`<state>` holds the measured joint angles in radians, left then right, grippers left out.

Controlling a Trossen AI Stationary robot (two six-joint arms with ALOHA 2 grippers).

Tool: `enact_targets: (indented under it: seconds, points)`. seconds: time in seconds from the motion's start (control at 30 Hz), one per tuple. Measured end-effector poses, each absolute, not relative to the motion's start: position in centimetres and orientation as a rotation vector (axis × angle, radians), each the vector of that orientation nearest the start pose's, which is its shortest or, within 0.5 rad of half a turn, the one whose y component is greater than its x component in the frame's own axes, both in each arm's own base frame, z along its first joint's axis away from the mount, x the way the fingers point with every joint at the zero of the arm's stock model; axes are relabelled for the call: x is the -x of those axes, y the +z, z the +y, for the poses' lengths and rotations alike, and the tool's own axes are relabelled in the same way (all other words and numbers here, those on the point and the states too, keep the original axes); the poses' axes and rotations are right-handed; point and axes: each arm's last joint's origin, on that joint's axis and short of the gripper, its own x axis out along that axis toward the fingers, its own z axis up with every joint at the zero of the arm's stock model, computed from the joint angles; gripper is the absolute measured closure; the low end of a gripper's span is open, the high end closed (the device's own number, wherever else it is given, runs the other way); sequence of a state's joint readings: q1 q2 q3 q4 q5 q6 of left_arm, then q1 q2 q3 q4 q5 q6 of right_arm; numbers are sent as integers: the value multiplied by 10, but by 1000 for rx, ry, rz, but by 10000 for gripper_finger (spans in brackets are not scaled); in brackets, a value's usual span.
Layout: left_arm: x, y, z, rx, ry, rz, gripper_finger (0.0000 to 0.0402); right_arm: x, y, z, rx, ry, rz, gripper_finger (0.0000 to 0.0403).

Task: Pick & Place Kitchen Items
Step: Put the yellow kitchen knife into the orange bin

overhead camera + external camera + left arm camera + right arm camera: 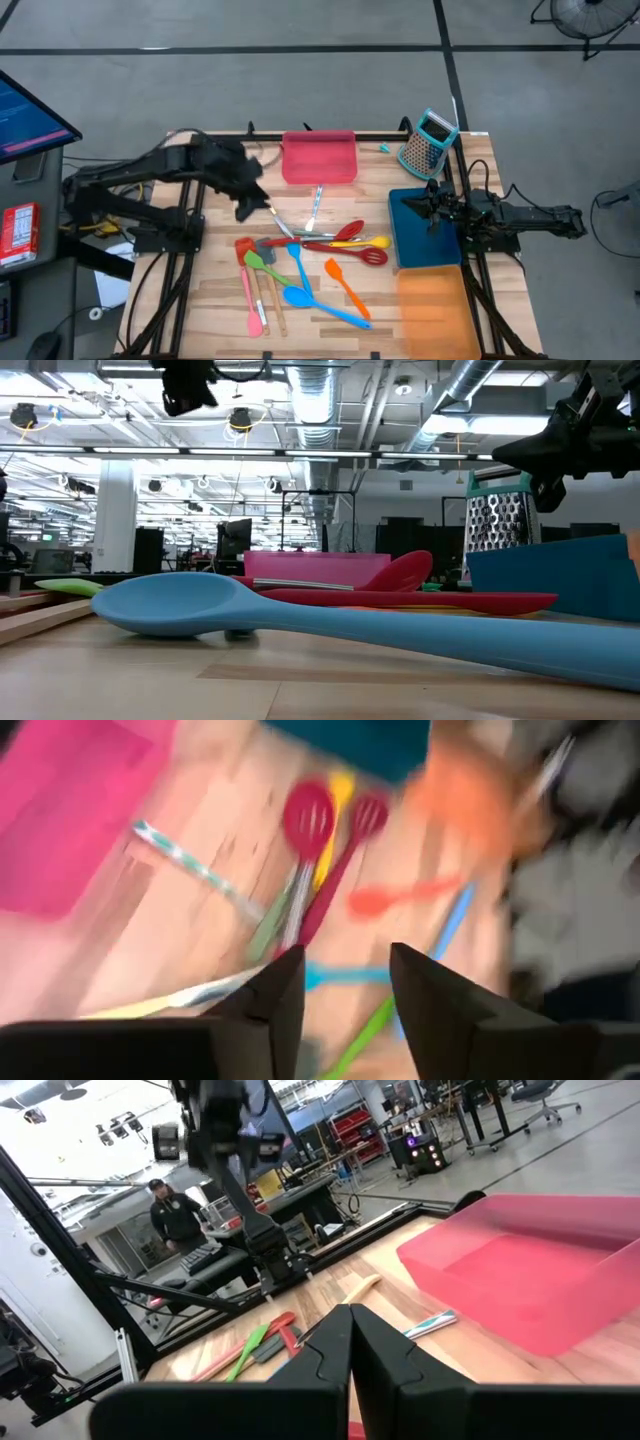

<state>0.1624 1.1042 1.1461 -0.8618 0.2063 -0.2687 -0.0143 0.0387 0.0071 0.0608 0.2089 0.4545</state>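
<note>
1. Left gripper (345,990): fingers a moderate gap apart, nothing between them. A pale yellow handle (170,1000) lay just beside one finger; contact could not be told. In the high view this gripper (250,205) hung above the table, between the red tray (320,158) and the utensil pile.
2. Right gripper (350,1342): fingertips pressed together, holding nothing. It sat over the blue tray (425,232) at the right side (432,205), apparently waiting.
3. Kitchen items lay loose mid-table: blue spoon (298,293), orange spatula (345,285), red slotted spoon (350,230), green spatula (262,265), pink spatula (250,300), and a striped piece (314,208) just below the red tray. All three trays looked empty.
4. Risk (judgement): handles crossed and overlapped, so closing on one would likely drag a neighbour or pinch two at once. Slim handles lying flat might slip from the fingers.
5. Room: open wood between pile and red tray gave a clear path for the left arm. The grater (428,143) stood at the far right corner, near the blue tray. The orange tray (432,305) sat close to the table's right edge.
</note>
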Motion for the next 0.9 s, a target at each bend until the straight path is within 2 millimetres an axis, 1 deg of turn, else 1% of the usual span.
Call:
enact_targets:
  seconds: [0.13,0.23,0.33,0.43,0.67,0.77,0.9]
  points:
    - [-222,322,16,118,-40,926,247,-99,169,-7,-455,-212,-78,403]
    - [-230,308,14,1,-91,979,234,-99,169,-7,-455,-212,-79,403]
    - [-235,295,17,-42,-106,1027,221,-99,169,-7,-455,-212,-78,403]
    - [-236,282,23,-100,-136,1072,212,-99,169,-7,-470,-211,-79,403]
    - [-235,253,43,-224,-192,1143,211,-99,169,-7,-473,-211,-79,403]
    - [-239,242,52,-256,-205,1156,210,-99,169,-7,-473,-211,-79,403]
    - [-251,226,64,-270,-223,1176,212,-99,169,-7,-473,-211,-79,403]
